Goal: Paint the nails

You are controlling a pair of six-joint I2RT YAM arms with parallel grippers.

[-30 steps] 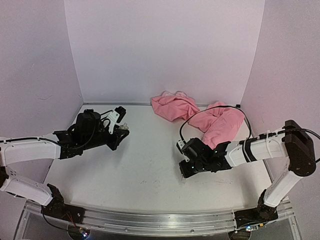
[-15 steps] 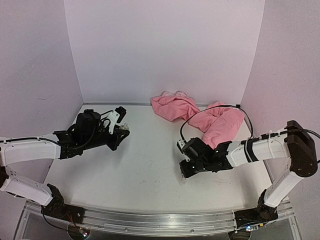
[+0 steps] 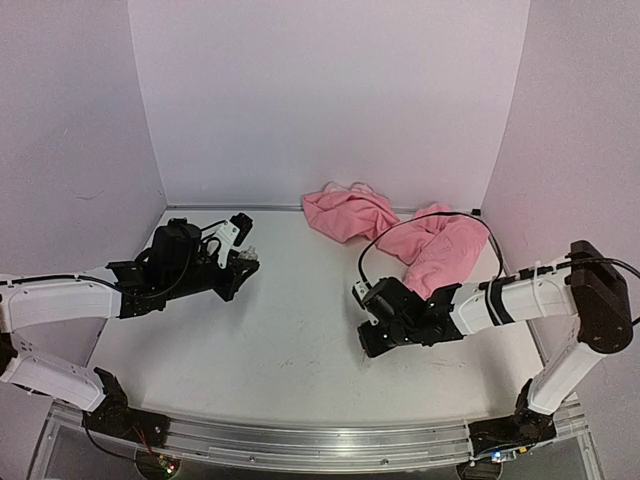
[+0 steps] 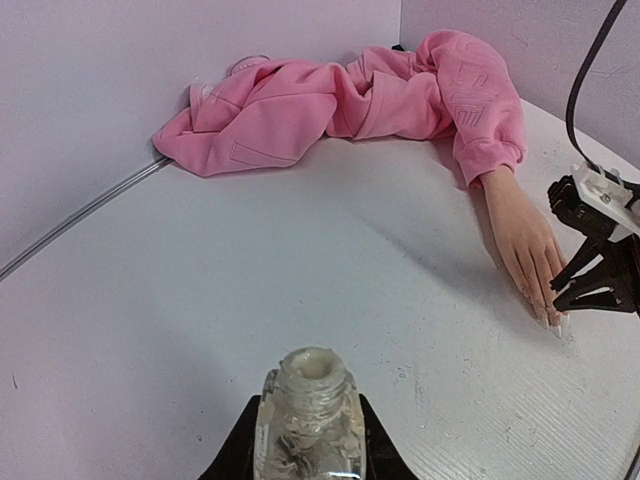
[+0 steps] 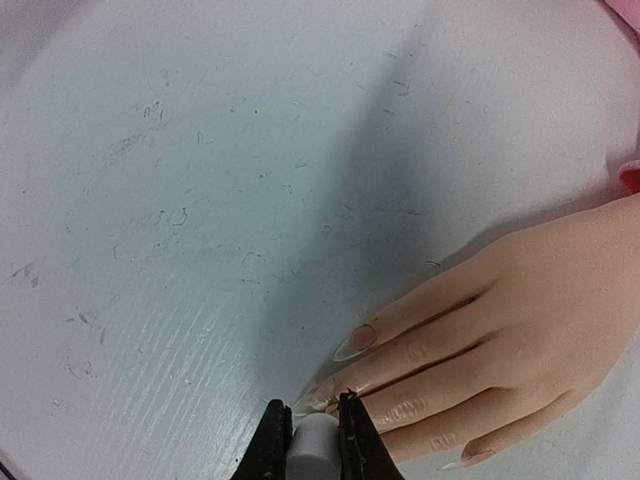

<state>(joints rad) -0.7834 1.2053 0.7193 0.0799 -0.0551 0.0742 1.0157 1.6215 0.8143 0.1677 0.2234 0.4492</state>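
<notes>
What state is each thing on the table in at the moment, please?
clear glass bottle, uncapped, held in the left gripper.
left gripper, shut on the bottle.
right gripper, shut on a white brush cap at the fingertips.
beige mannequin hand, flat, palm down.
pale nails, glossy.
pink hoodie, crumpled.

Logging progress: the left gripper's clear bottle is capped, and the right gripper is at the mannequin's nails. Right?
No: the left wrist view shows the clear bottle in the left gripper uncapped, neck open. The right gripper holds the white cap at the nails.
</notes>
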